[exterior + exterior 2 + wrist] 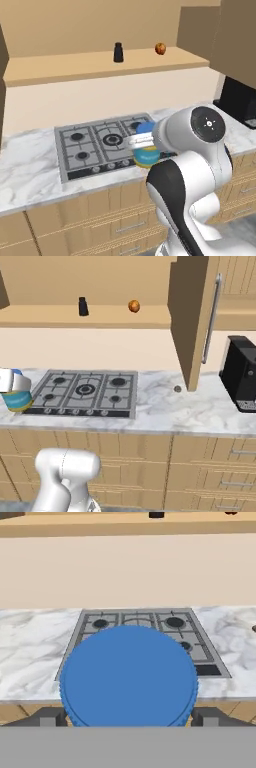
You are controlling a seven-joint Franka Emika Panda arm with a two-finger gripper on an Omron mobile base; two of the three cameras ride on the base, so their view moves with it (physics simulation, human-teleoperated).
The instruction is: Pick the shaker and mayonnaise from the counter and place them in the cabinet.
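The mayonnaise (146, 157) is a squat jar with a blue lid and a yellow and teal label, held in the air in front of the stove. My gripper (141, 142) is closed around it, with one finger on either side of the jar; from the right base the gripper (11, 381) is around the mayonnaise (17, 400). In the hand view the blue lid of the mayonnaise (129, 677) lies between the fingertips (50, 717) of the gripper (130, 718). The dark shaker (118, 52) (83, 306) stands on the shelf of the cabinet (60, 67), whose tall door (192, 321) hangs open.
A gas stove (90, 145) (85, 388) is set into the marble counter (160, 406). An orange-red fruit (160, 48) (133, 306) sits on the shelf right of the shaker. A black coffee machine (242, 373) stands at the counter's right end.
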